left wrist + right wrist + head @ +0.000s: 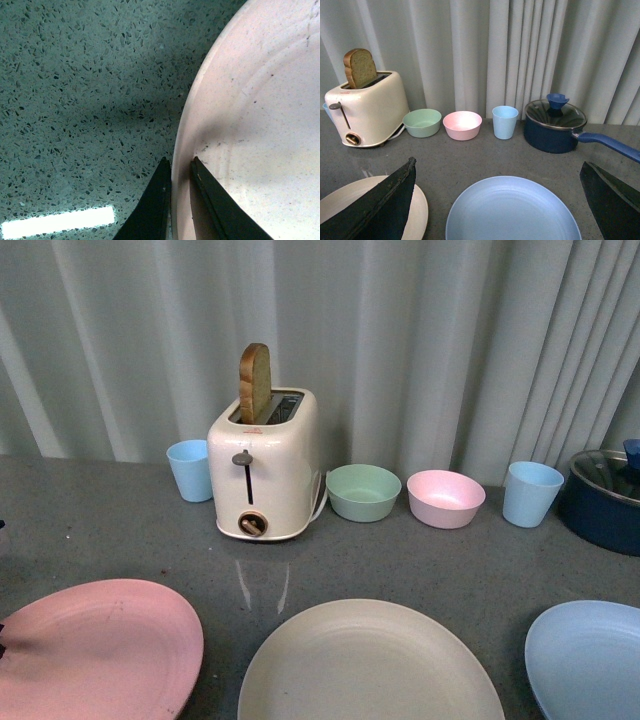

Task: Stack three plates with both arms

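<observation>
Left wrist view shows the left end effector [179, 161] clenched on the rim of the pink plate [250, 125], one finger on the table [75, 100] side and one inside the dish, so the step in hand looks like the first pick (nothing is stacked yet). To its right the cream plate [370, 665] lies flat and apart, a likely landing spot, so the next move calls for a lift clearing that rim. Furthest right, the right end effector [497, 162] hangs released, fingers spread wide, the blue plate [512, 210] just below and between them.
</observation>
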Robot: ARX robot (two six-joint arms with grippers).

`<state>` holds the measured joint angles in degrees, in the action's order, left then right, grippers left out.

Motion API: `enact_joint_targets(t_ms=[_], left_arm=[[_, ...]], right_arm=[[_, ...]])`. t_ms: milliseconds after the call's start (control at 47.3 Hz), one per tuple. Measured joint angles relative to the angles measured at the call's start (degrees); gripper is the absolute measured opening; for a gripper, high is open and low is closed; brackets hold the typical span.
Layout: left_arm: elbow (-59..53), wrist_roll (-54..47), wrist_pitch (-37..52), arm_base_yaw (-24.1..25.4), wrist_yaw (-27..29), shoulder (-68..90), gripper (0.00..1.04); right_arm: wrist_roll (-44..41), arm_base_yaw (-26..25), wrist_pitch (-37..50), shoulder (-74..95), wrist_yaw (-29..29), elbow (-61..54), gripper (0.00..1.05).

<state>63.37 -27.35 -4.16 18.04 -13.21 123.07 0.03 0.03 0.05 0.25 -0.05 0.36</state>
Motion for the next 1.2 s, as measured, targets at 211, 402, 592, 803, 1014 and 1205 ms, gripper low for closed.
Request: enact_joint_targets(t_ms=[211, 402, 592, 803, 1014, 1205], left_arm=[[0.6, 1.1, -1.0, 0.2, -1.0, -0.1, 0.05], [2.6, 2.9, -4.9, 0.9, -2.6, -0.5, 0.05], [5.5, 3.7, -8.8, 1.8, -4.1, -2.0, 0.04], [10.2, 5.2, -13.5, 3.6, -5.9, -4.7, 0.03], [16.9, 7.6, -21.1, 4.5, -9.5, -8.9, 0.03], [18.2, 9.3, -26.9, 1.9, -11.3, -13.1, 0.03]], right_arm=[[0.0, 0.0, 0.0, 0.0, 0.0, 0.0, 0.97], [0.0, 0.0, 0.0, 0.0, 0.0, 0.0, 0.97], [0.0, 0.0, 0.0, 0.0, 0.0, 0.0, 0.97], [0.0, 0.0, 0.0, 0.0, 0.0, 0.0, 0.97], [0.0, 0.0, 0.0, 0.0, 0.0, 0.0, 0.97], [0.0, 0.0, 0.0, 0.0, 0.0, 0.0, 0.97]])
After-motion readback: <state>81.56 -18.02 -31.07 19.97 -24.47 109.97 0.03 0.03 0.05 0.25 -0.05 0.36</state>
